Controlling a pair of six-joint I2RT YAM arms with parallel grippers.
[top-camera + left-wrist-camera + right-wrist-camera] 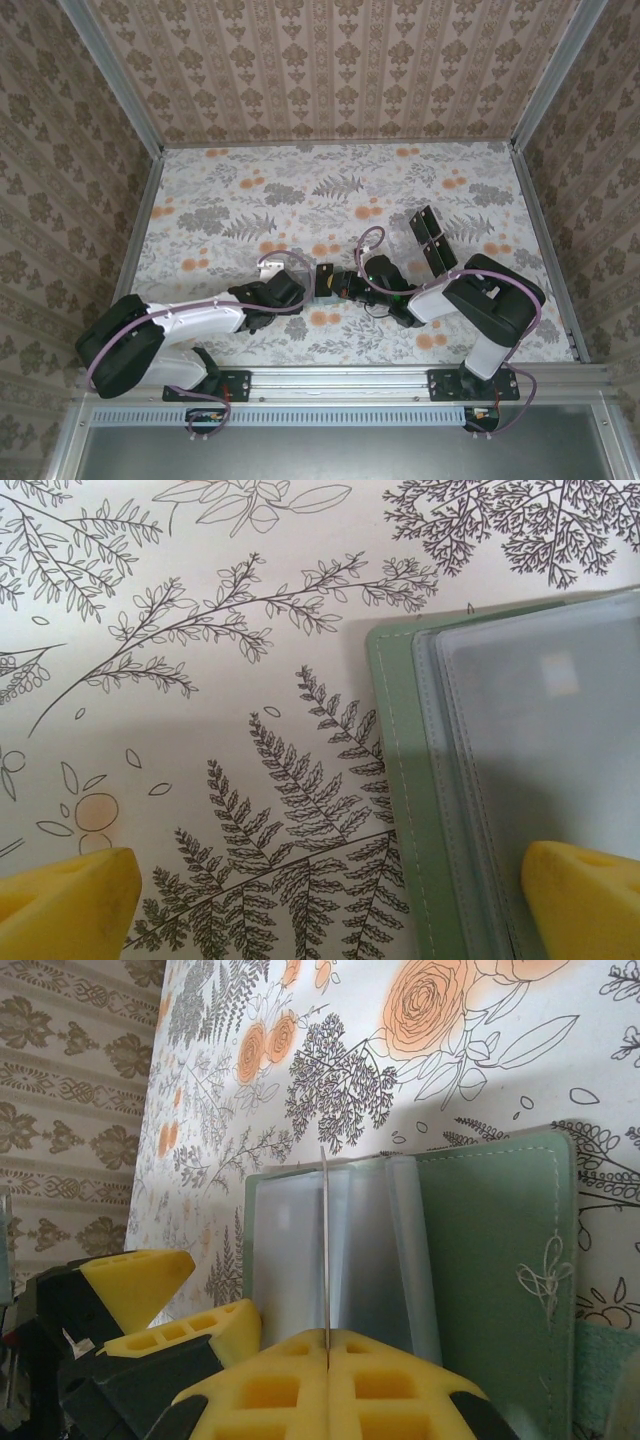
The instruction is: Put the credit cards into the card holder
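**Two grippers, one open card holder**

One small, soft, pale sage-green card holder (495, 1290) is laid open on the floral-printed white table surface (300, 190). Its clear plastic sleeves (290, 1250) are turned up, and it is placed between the two arms near the front centre. One thin dark credit card (325, 1240), seen edge-on, is clenched upright between the pressed-together yellow fingers of the right gripper (327, 1345), directly over the sleeves. The left gripper (320, 910) is held released, its yellow fingertips (65, 905) spread wide. One fingertip is placed over the holder's edge, the other over bare table. Four further black rectangular cards (440, 255) are seen farther back on the right, well apart from the holder.
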